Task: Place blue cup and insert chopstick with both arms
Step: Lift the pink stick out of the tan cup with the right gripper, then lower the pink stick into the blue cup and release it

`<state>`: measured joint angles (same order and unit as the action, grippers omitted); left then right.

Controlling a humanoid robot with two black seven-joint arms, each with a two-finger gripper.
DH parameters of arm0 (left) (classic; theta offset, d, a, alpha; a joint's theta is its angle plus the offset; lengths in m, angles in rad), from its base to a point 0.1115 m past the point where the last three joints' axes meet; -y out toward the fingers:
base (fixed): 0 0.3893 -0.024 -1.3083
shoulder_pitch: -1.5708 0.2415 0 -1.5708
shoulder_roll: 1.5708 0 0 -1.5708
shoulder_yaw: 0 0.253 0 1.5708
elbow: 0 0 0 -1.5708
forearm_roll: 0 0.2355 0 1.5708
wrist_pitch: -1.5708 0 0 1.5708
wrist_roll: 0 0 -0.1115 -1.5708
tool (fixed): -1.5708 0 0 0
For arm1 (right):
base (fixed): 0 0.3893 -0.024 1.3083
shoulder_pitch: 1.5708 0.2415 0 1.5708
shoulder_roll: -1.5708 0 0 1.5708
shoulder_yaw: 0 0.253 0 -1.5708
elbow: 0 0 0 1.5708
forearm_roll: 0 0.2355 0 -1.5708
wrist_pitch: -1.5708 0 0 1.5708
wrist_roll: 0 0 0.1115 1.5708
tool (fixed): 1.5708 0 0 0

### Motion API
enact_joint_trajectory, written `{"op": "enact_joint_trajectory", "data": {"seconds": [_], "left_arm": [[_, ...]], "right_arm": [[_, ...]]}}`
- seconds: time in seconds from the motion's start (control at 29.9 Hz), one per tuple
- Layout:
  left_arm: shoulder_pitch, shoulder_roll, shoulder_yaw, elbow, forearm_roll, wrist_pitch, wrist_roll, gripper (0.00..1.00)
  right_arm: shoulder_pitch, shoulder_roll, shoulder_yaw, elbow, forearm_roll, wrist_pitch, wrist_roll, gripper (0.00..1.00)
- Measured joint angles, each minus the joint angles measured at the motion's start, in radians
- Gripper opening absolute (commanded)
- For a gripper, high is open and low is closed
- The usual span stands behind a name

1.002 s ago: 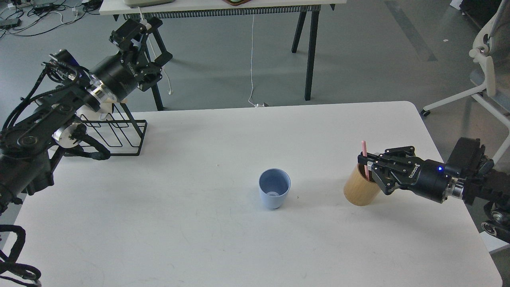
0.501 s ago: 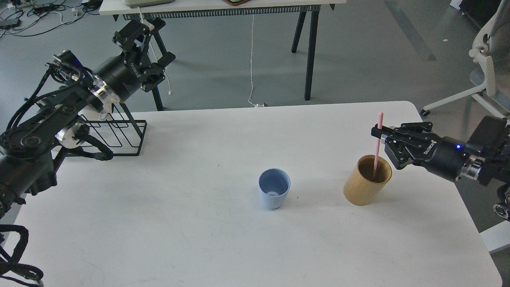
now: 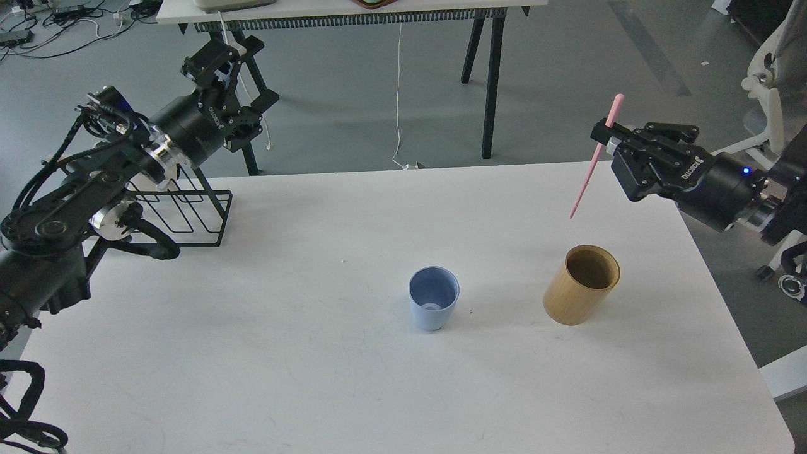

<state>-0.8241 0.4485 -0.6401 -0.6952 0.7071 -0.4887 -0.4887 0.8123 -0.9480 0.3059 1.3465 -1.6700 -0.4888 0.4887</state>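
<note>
From the head view, the blue cup (image 3: 434,306) stands upright on the white surface (image 3: 315,378), so that part looks done. Right of the cup sits a tan wooden cylinder (image 3: 581,284), empty as far as I can see. Above and beyond the cylinder, the right gripper (image 3: 606,137) is clamped on the pink chopstick (image 3: 595,157), which hangs tilted in the air. Carrying it to the cup and dropping it in is left. Far left of the cup, the left gripper (image 3: 220,57) hovers with fingers apart, holding nothing, above a black wire rack (image 3: 189,214).
</note>
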Motion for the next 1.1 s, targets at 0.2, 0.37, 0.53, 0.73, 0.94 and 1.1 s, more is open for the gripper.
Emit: {"op": "enact_joint_trajectory", "data": {"seconds": [0.2,0.37,0.53,0.73,0.94,1.1], "left_arm": [[0.014,0.009,-0.003,0.0,0.0,0.0,0.0,0.99],[0.018,0.017,-0.008,0.01,-0.02,0.0,0.001,0.99],[0.021,0.022,-0.011,0.063,-0.148,0.0,0.001,0.99],[0.023,0.022,-0.011,0.07,-0.179,0.0,0.0,0.99],[0.03,0.022,-0.009,0.071,-0.179,0.0,0.0,0.99],[0.031,0.022,-0.009,0.071,-0.178,0.0,0.0,0.99]], "right_arm": [[0.024,0.067,0.001,0.026,0.01,0.0,0.0,0.0],[0.039,0.221,-0.015,0.006,0.008,0.0,0.0,0.0],[0.04,0.363,-0.053,-0.029,-0.004,0.0,0.0,0.0],[0.075,0.439,-0.149,-0.084,-0.008,0.0,0.0,0.0],[0.093,0.446,-0.177,-0.099,-0.02,0.0,0.0,0.0],[0.089,0.446,-0.181,-0.101,-0.04,0.0,0.0,0.0]]}}
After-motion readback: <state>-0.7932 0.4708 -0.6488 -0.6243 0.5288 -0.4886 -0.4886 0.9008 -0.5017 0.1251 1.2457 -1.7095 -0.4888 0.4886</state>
